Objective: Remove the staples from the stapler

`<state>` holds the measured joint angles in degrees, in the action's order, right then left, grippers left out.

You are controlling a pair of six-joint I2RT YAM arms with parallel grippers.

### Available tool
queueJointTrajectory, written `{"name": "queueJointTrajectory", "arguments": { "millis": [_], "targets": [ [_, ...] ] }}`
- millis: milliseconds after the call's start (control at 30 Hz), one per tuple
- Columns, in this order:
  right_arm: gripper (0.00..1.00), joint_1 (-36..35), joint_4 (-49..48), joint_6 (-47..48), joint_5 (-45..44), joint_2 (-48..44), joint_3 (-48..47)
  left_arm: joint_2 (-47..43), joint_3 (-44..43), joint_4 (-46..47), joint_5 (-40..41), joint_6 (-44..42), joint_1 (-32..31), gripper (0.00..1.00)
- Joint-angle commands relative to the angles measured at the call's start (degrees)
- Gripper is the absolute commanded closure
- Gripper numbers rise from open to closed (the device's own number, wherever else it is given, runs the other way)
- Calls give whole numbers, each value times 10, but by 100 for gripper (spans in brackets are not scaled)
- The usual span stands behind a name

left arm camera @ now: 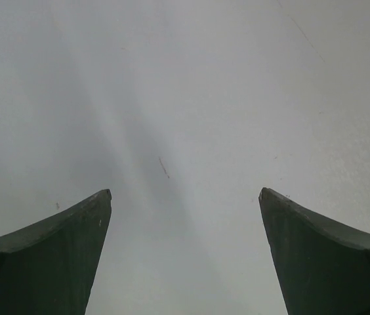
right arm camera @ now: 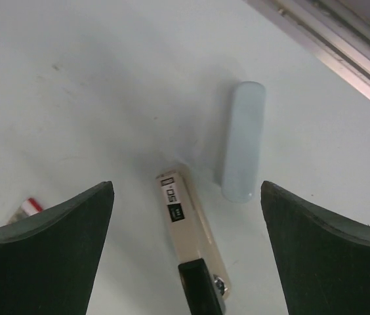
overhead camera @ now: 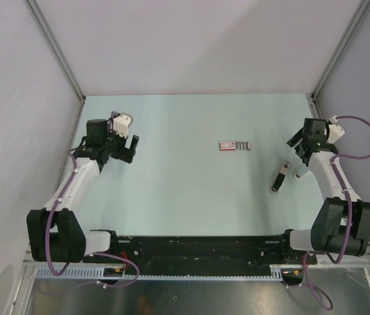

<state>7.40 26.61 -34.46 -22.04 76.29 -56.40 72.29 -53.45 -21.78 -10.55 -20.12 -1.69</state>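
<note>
Right gripper (right arm camera: 187,186) fingers spread wide, gripping nothing; we are hovering it over stapler (right arm camera: 188,230), which is lying flat on table (overhead camera: 185,197) at right side, likely lining up for grasp; white cylinder (right arm camera: 243,141) lying just beside stapler; left gripper (left arm camera: 185,193) likewise parted, empty, waiting over bare table far left; red-and-grey strip (overhead camera: 235,146), possibly staples, lying mid-table, well apart.

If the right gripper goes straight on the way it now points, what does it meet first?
Probably the stapler, lying in line with the right gripper; the pale cylinder sits aside. Depth unclear.
</note>
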Motion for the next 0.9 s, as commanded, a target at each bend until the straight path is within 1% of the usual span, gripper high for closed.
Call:
{"name": "queueJointTrajectory", "arguments": {
  "millis": [0, 100, 300, 700, 800, 867],
  "targets": [
    [1, 6, 35, -13, -69, 19, -19, 1, -33, -4, -45, 26, 4, 1],
    [2, 14, 69, -34, -84, 35, -20, 0, -33, -4, -61, 31, 4, 0],
    [15, 16, 93, -51, -82, 61, -16, -12, -24, -8, -60, 27, 4, 1],
    [32, 23, 42, -55, -64, 117, -10, -25, -8, -18, -48, 29, 4, 1],
    [39, 28, 31, -55, -59, 138, -9, -30, -6, -20, -43, 28, 5, 1],
    [45, 29, 25, -56, -55, 149, -10, -33, -2, -24, -39, 27, 5, 0]
  ]
}}
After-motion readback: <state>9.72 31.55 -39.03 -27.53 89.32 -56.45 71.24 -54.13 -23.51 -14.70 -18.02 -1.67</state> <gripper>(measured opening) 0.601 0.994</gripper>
